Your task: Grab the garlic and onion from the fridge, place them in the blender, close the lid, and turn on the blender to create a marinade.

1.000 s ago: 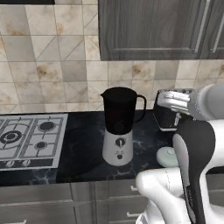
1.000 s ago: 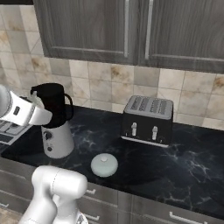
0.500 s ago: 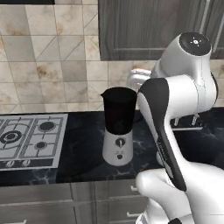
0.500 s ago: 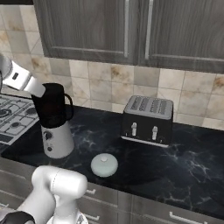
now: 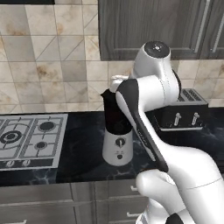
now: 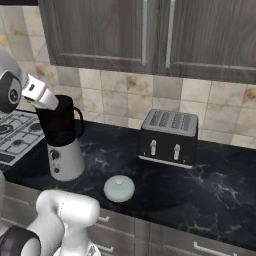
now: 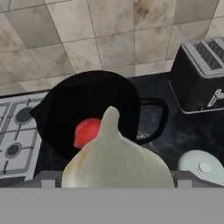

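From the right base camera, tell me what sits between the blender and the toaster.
In the right base view, only bare counter separates the blender from the toaster; the lid lies nearer the camera, in front of that gap.

Base pair flanking — hand view overhead

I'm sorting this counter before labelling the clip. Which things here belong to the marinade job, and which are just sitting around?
Job:
garlic, in the gripper above the jug
blender, lid off
red onion, in the jug
lid, on the counter

Bystanders:
toaster
hob
cupboards
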Available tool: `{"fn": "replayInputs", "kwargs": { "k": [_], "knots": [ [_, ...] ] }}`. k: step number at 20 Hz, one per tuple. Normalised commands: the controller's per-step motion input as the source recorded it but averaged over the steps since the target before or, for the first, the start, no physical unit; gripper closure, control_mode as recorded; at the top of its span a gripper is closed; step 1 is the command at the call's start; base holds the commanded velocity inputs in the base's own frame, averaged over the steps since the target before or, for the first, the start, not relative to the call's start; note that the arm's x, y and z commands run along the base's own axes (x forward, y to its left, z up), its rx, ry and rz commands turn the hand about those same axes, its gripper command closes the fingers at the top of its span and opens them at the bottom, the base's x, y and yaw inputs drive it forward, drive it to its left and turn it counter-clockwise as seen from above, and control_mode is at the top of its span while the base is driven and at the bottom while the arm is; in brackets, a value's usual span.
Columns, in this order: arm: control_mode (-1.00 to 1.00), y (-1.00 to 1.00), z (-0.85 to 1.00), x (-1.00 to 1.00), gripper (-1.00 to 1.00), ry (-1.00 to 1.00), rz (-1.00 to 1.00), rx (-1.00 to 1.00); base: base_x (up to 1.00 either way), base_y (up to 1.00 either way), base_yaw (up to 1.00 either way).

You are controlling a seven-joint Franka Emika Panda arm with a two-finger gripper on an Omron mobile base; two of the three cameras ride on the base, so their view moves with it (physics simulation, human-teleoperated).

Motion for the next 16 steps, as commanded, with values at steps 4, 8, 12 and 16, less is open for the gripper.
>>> {"fn": "replayInputs", "kwargs": {
  "k": [4, 8, 12, 16],
  "knots": [
    [-1.00, 0.14, -0.30, 0.58, 1.00, 0.00, 0.03, -0.01, 0.00, 0.00, 0.00],
    [-1.00, 0.00, -0.22, 0.65, 1.00, 0.00, 0.09, 0.00, 0.00, 0.00, 0.00],
    [-1.00, 0.02, -0.29, 0.75, 1.00, 0.07, 0.14, 0.00, 0.00, 0.00, 0.00],
    [-1.00, 0.19, -0.19, 0.76, 1.00, 0.13, 0.11, -0.02, 0.00, 0.00, 0.00]
  ]
}}
